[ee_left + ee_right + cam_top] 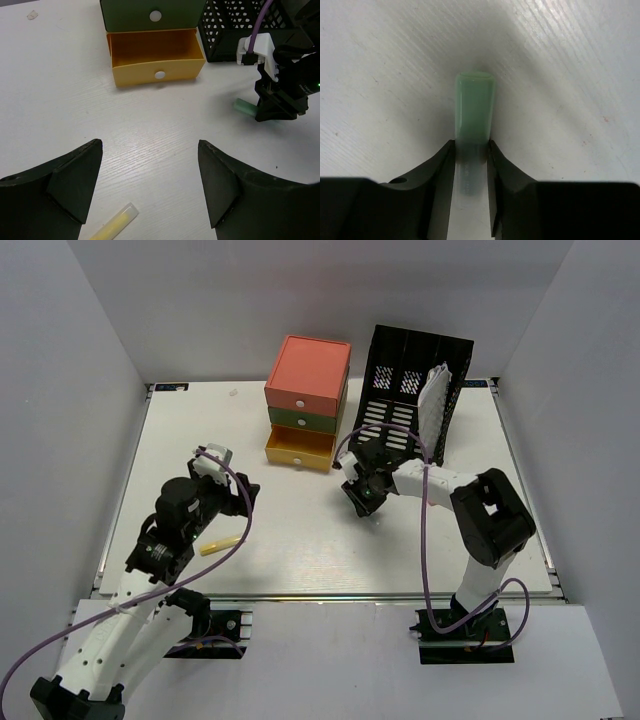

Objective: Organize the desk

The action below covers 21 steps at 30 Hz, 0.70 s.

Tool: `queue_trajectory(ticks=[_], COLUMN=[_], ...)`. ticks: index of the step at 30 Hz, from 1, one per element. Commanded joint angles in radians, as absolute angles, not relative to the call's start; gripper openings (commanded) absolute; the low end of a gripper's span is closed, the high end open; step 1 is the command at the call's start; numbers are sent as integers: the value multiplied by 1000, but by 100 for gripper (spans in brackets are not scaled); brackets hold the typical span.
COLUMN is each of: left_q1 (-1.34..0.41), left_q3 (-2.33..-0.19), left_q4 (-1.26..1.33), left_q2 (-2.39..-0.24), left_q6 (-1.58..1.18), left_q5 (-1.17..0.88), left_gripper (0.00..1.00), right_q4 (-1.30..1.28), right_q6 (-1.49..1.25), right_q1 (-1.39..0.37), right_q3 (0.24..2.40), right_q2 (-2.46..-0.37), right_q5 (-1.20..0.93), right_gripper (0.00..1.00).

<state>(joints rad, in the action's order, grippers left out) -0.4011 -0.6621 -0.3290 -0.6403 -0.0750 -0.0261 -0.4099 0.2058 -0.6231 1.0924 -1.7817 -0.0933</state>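
Right gripper point(470, 150) pinching pale green stick point(475, 105), possibly eraser, on desk point(300, 540); left gripper point(149, 165) spread wide near yellow stick point(117, 225)

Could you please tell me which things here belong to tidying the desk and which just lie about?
Job: white flat desk; pale green translucent stick, gripped by the right gripper; pale yellow stick; orange, green and yellow drawer box, yellow drawer open.
Lying about: black slotted file rack; small white scrap.
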Motion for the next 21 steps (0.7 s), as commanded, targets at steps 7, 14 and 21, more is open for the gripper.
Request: queue_trajectory(ticks=[7,14,21], left_q1=[-396,-396,-396], left_q3=[-673,-670,-670], left_q4=[-318,-316,-316], left_q2=[-621,-624,-637], left_q6=[-68,-69,-69], left_q5=[-15,25,37], left_gripper=[86,86,86], right_q4=[-521,-516,-303], right_q6=[615,816,936], right_q1=[-663,-735,-798], right_q3=[1248,1462,1621], right_q2=[-1654,-1709,-1893], right_q5=[-184,-85,144], right_gripper=[0,0,0])
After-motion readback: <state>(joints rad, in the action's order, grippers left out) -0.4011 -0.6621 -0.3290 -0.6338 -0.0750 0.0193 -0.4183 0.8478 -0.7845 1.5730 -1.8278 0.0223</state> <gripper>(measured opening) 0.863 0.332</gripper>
